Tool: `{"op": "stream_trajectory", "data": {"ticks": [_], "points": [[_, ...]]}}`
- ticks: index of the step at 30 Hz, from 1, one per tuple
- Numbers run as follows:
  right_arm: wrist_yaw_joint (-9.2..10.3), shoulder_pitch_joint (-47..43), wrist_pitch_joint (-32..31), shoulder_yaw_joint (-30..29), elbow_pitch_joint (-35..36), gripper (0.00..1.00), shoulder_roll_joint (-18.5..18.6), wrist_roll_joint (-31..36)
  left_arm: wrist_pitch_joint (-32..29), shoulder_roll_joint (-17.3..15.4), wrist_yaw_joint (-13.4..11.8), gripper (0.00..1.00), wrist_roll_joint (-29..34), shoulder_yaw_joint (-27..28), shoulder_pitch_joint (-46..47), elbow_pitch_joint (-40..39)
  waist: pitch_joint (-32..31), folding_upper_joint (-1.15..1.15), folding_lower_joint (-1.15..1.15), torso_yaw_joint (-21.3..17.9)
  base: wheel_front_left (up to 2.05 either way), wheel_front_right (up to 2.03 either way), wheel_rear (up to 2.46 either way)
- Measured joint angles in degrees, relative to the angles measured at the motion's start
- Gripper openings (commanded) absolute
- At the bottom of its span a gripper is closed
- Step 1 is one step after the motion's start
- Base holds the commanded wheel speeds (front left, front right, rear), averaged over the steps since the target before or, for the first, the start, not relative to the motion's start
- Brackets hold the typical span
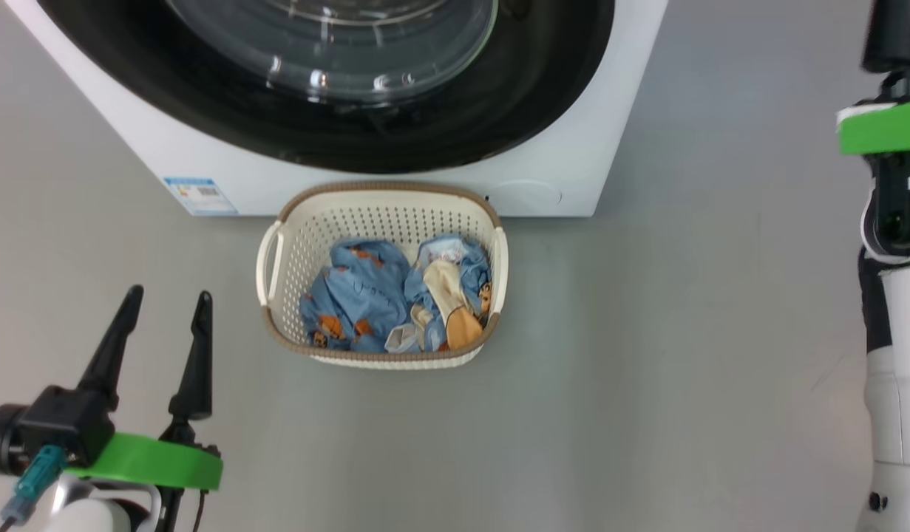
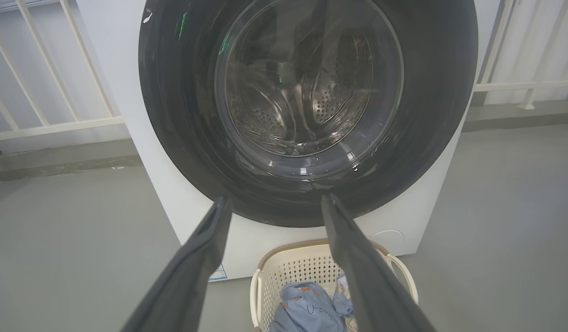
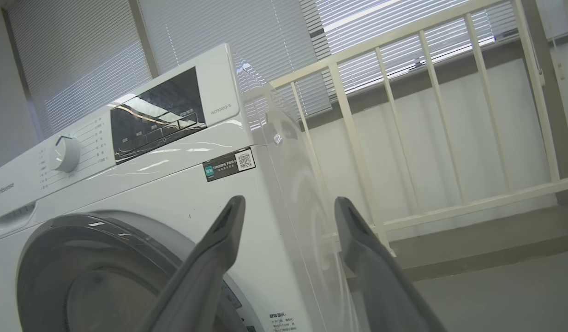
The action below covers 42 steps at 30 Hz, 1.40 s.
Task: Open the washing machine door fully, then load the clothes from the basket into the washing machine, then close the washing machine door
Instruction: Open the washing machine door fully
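The washing machine (image 1: pixel 551 162) stands on the grey floor (image 1: pixel 684 332) with its door (image 1: pixel 329 66) shut flat against the white front. Through the bulging glass, the left wrist view shows the perforated steel drum (image 2: pixel 307 101). A blue label sticker (image 1: pixel 199 196) sits at the lower left corner of the front panel.

The basket (image 1: pixel 384 222) rests on the floor just before the machine, its far rim almost under the lower edge of the door. The clothes (image 1: pixel 395 303) lie heaped inside it, light-blue and cream fabric with orange-brown prints, below the brown rim.

The left pincer (image 1: pixel 168 295) hovers over the floor to the left of the basket, apart from it. Its two dark fingers are spread wide with nothing between them. In its own wrist view they point at the lower part of the door, without touching it.

The right arm (image 1: pixel 894 332) rises along the right edge of the head view, well apart from the basket. The right pincer (image 3: pixel 290 202) is likewise spread wide and holds nothing. It points up past the machine's right front corner toward a cream railing (image 3: pixel 427 124) and window blinds. That view also shows the control panel (image 3: pixel 154 115) and a white dial (image 3: pixel 64 154).
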State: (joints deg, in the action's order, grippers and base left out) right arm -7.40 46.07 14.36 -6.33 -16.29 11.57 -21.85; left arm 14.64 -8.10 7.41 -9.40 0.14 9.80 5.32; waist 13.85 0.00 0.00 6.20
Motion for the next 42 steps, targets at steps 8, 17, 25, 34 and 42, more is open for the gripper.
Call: {"op": "stream_trajectory", "data": {"ticks": [8, 17, 25, 34, 42], "points": [[0.01, 3.21, -2.77, -5.72, -5.60, 0.00, -2.90, -12.29, 0.00, 0.40, 0.00, 1.00, -0.04, -0.79, 3.24, 0.03, 4.20, 0.00, 0.00, 1.14, 0.00, 0.00, 0.00], [0.01, 11.26, -11.79, -13.10, -13.61, 0.00, -4.91, -25.41, 0.01, 1.92, 0.00, 1.00, -0.04, -1.40, 5.61, -0.31, 8.24, 0.00, 0.00, 1.88, 0.00, 0.00, 0.00], [0.01, 19.36, -22.79, -16.39, -21.09, 0.00, -5.57, -27.39, 0.01, 2.54, 0.00, 1.00, -0.10, -1.90, 7.88, -1.24, 10.53, 0.00, 0.00, 2.98, 0.00, 0.00, 0.00], [0.01, 27.41, -33.08, -18.36, -25.87, 0.00, -6.51, -28.32, 0.01, 3.39, 0.00, 1.00, -1.48, -2.60, 8.68, -1.26, 12.72, 0.00, 0.00, 4.53, 0.00, 0.00, 0.00], [0.01, 30.53, -40.89, -17.39, -26.92, 0.00, -6.94, -27.09, 0.01, 3.89, 0.00, 1.00, -1.59, -2.68, 9.39, -1.31, 14.34, 0.00, 0.00, 5.64, 0.00, 0.00, 0.00]]}}
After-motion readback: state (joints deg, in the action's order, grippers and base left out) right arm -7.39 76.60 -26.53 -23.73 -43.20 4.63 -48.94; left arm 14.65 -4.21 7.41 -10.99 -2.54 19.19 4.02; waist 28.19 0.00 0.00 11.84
